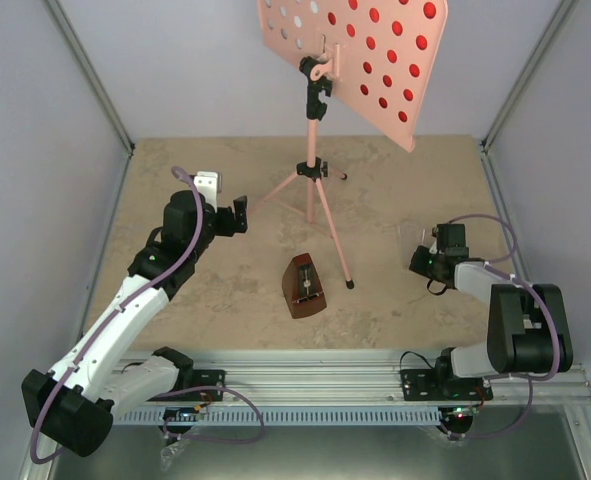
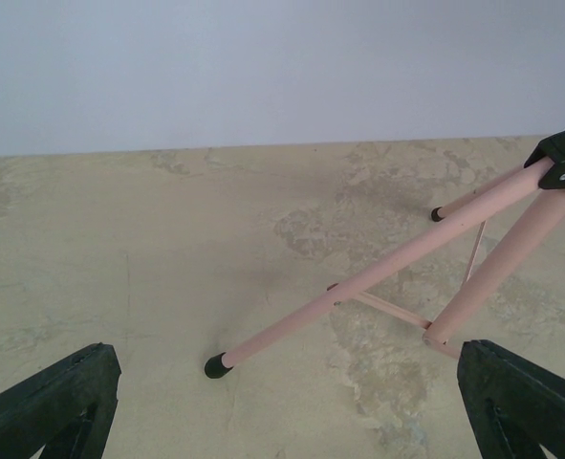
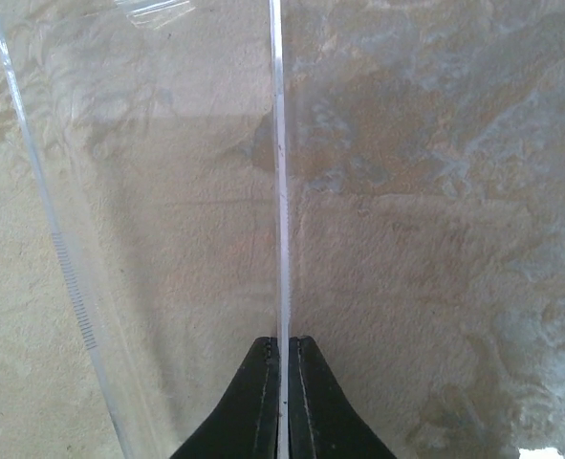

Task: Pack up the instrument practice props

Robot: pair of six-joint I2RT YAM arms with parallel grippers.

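The pink tripod music stand (image 1: 315, 190) stands at the back middle, its hole-dotted desk (image 1: 375, 75) tilted overhead. Red shows through the desk's right holes and white through its left ones; the sheets themselves are hidden. A small brown pyramid metronome (image 1: 303, 286) sits in front of the stand. My left gripper (image 1: 225, 203) hangs open beside the stand's left leg (image 2: 358, 287), whose black foot (image 2: 218, 365) rests on the table well below the fingers (image 2: 526, 402). My right gripper (image 3: 282, 349) is shut on the white edge of a clear plastic bag (image 3: 279, 191) at the right (image 1: 412, 236).
Grey walls with metal corner posts (image 1: 90, 75) close in the beige stone-patterned table (image 1: 205, 300) on three sides. The stand's front leg (image 1: 337, 245) reaches down toward the metronome. A metal rail (image 1: 315, 385) carries both arm bases at the near edge.
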